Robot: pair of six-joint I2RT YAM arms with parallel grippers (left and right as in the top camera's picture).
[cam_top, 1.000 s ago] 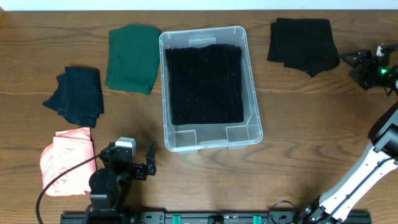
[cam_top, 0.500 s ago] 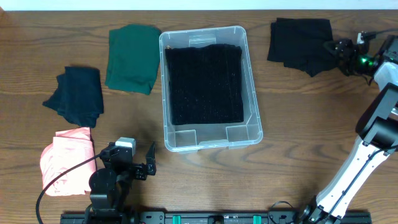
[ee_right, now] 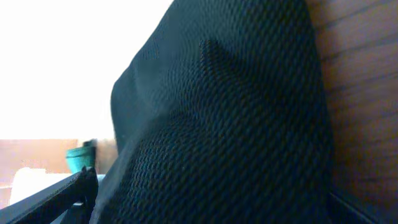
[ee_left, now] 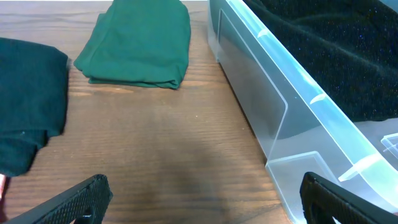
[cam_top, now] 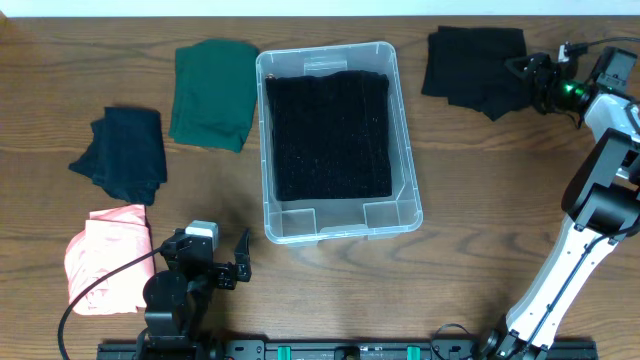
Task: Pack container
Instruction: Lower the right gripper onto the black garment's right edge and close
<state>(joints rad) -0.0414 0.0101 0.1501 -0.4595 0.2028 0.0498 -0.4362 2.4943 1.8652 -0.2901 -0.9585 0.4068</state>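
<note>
The clear plastic container [cam_top: 262,140] stands mid-table with a folded black knit garment [cam_top: 328,120] lying in it; its wall also shows in the left wrist view [ee_left: 273,106]. My right gripper [cam_top: 527,78] is at the far right, its open fingers either side of the right edge of a black folded garment [cam_top: 475,65]. That cloth fills the right wrist view [ee_right: 236,124] between the fingers [ee_right: 211,208]. My left gripper [cam_top: 212,262] is open and empty near the front edge, left of the container, over bare wood [ee_left: 202,205].
A dark green folded garment [cam_top: 212,92] lies left of the container and shows in the left wrist view [ee_left: 140,43]. A dark navy garment [cam_top: 125,150] and a pink garment [cam_top: 105,255] lie at the left. The table's far edge is just behind the container.
My right gripper has moved left onto the black garment's right edge, and the garment has shifted slightly left. The left arm has not moved.
</note>
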